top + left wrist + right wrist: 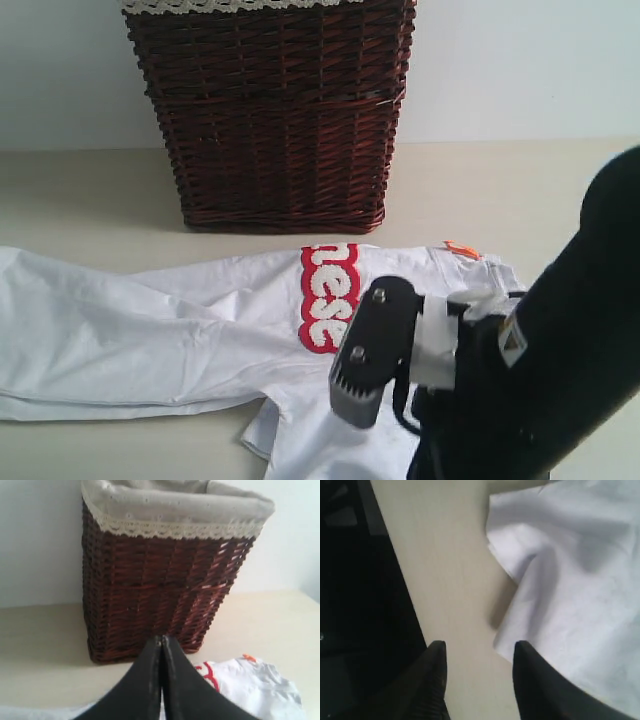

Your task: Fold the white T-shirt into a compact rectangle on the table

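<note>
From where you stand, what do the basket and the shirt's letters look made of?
The basket: dark brown woven wicker, interlaced strands, faint sheen. The lettering on the white T-shirt: fuzzy white pile edged in red, likely terry or chenille; matte.

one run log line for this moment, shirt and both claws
white T-shirt: spread on table, not compact | left claw: shut, nothing held | right claw: open, above shirt edge

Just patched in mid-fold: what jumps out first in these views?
The white T-shirt sprawls across the table, its red-outlined lettering near the middle. A dark wicker basket stands behind it, and the right gripper hangs over the shirt's near edge, jaws apart.
</note>
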You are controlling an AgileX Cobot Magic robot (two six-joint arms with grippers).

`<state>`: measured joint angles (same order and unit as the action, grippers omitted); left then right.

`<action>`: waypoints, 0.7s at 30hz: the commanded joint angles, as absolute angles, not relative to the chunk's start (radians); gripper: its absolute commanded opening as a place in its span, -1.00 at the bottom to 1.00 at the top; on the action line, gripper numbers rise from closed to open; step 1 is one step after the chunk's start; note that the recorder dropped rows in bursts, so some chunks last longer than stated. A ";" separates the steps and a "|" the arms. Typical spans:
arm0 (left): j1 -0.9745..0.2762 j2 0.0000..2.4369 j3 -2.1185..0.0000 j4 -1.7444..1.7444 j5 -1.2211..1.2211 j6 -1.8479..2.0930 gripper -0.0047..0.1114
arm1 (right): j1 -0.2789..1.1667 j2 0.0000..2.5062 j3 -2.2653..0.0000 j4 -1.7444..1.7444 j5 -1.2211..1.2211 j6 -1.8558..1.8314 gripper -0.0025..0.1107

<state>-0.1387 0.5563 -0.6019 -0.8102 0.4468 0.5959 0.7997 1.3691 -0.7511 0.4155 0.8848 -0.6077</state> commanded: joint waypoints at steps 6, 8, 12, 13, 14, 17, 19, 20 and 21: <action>-0.145 0.184 -0.416 -0.904 0.247 0.603 -0.92 | 0.985 1.499 -0.723 0.071 0.729 -0.283 -0.06; -0.145 0.129 -0.386 -0.922 0.218 0.603 -0.92 | 1.006 1.535 -0.723 0.073 0.701 -0.272 -0.02; -0.145 0.055 -0.358 -0.924 0.208 0.603 -0.92 | 1.052 1.606 -0.723 0.073 0.652 -0.216 -0.03; -0.145 0.044 -0.355 -0.924 0.214 0.603 -0.92 | 1.060 1.619 -0.723 0.069 0.648 -0.214 -0.03; -0.145 0.035 -0.351 -0.924 0.217 0.603 -0.92 | 1.066 1.636 -0.723 0.067 0.645 -0.214 -0.03; -0.145 0.018 -0.340 -0.924 0.233 0.603 -0.92 | 1.070 1.681 -0.725 -0.013 0.625 -0.136 -0.03; -0.145 0.011 -0.335 -0.924 0.269 0.603 -0.92 | 1.070 1.701 -0.725 -0.117 0.617 -0.019 -0.02; -0.145 0.007 -0.335 -0.924 0.290 0.603 -0.92 | 1.070 1.708 -0.725 -0.157 0.615 0.037 -0.02; -0.145 0.000 -0.335 -0.920 0.313 0.603 -0.92 | 1.070 1.711 -0.725 -0.203 0.615 0.100 -0.02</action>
